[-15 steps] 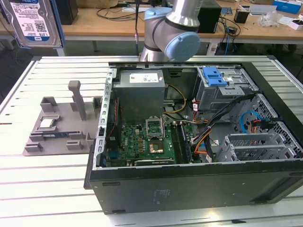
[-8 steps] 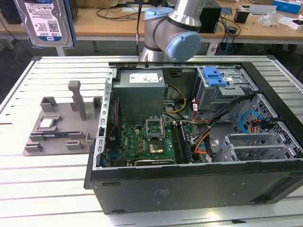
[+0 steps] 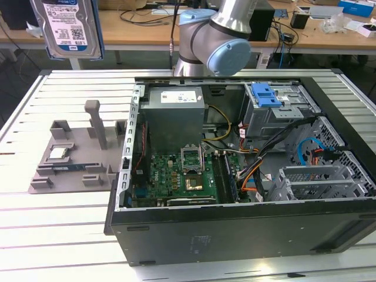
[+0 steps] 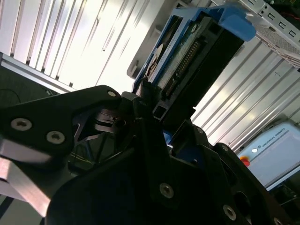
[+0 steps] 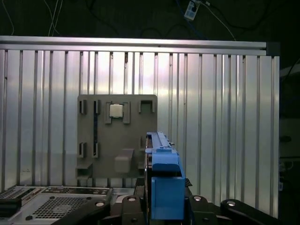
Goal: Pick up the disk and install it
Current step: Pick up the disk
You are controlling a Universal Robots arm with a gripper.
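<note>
Disk (image 3: 66,26) | upright, long axis vertical, label toward exterior view | gripper (image 4: 157,110) clamped on it

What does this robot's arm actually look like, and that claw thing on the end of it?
The arm is a smooth silver-grey tube with rounded joints, each closed by a pale blue cap. The gripper is matte black: flat, angular link plates pinned with small silver screws, ending in narrow black fingers.
</note>
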